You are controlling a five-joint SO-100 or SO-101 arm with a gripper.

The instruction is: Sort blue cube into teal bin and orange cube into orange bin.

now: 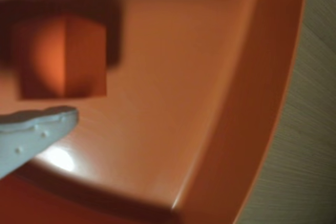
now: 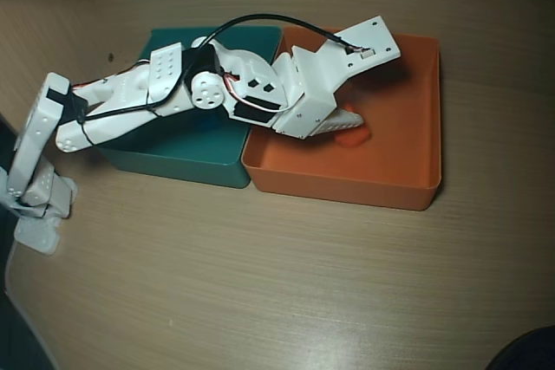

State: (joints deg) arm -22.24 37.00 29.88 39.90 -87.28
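The orange cube (image 1: 60, 56) is dropping into the orange bin (image 1: 252, 103), seen close up in the wrist view. My gripper (image 1: 79, 51) is open around it, with one white finger (image 1: 37, 129) below the cube and the other blurred at the top edge; small gaps show on both sides. In the overhead view the gripper (image 2: 351, 126) reaches down into the orange bin (image 2: 347, 186), and a bit of the orange cube (image 2: 357, 137) shows beside it. The teal bin (image 2: 173, 158) stands to the left, touching the orange one, partly under the arm. The blue cube is hidden.
The arm's base (image 2: 35, 197) stands at the left edge of the wooden table (image 2: 260, 283). A black cable (image 2: 260, 19) arcs over the arm. A dark object (image 2: 529, 353) sits at the bottom right corner.
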